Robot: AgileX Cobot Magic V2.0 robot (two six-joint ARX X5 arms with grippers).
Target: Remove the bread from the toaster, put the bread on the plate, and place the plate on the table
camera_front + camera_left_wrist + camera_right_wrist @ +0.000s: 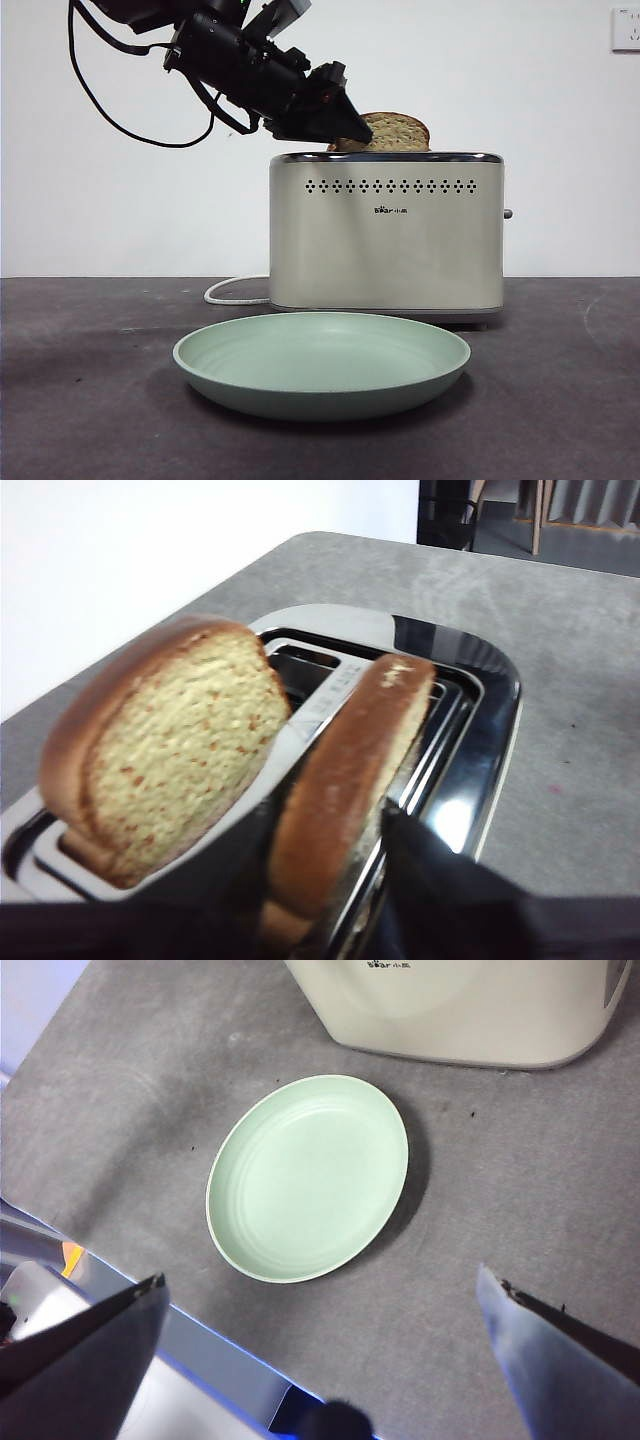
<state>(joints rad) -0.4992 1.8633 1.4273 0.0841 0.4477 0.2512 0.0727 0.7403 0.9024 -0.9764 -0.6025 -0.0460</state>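
Observation:
The cream toaster (385,240) stands at the back of the table (80,400), with a slice of bread (395,132) sticking up from its chrome top. My left gripper (345,125) comes in from the upper left. In the left wrist view its jaws (325,880) are closing on the nearer bread slice (350,760), which still sits in its slot. A second slice (170,750) stands in the other slot. The mint-green plate (320,360) lies empty in front of the toaster. My right gripper (322,1278) hangs open high above the plate (310,1175).
A white cord (235,292) runs from the toaster's left side along the table. The toaster's lever knob (507,213) sticks out on the right. A white wall stands behind. A metal edge (200,1360) shows below the right gripper.

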